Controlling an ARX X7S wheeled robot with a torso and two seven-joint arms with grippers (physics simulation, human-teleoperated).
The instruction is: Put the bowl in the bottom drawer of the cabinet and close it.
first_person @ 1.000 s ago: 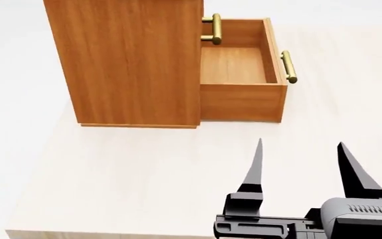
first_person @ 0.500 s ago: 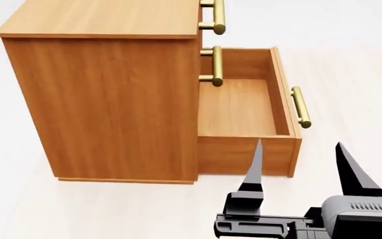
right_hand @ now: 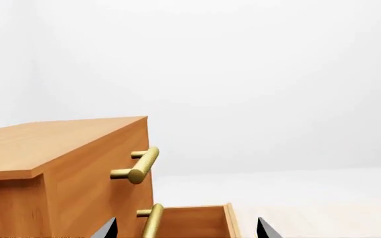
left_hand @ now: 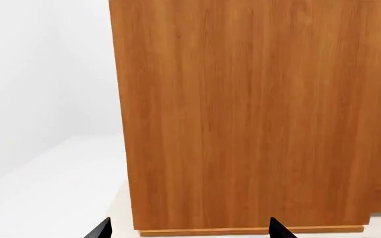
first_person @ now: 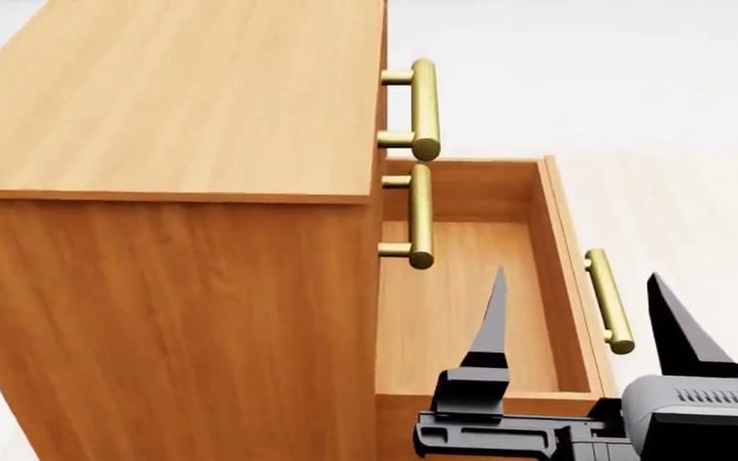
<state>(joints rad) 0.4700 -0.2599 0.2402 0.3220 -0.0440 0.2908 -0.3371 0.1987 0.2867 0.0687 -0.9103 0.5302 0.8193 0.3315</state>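
The head camera peers down close over the cabinet (first_person: 177, 125); the left wrist camera faces its side panel, the right wrist camera its top.

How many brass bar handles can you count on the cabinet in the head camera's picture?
3: top drawer handle, middle drawer handle, both on shut drawers, and the bottom drawer's handle on its pulled-out front. None seems hidden.

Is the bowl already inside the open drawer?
No. In the head view the bottom drawer stands pulled out with only its bare wooden floor showing, and no bowl appears.
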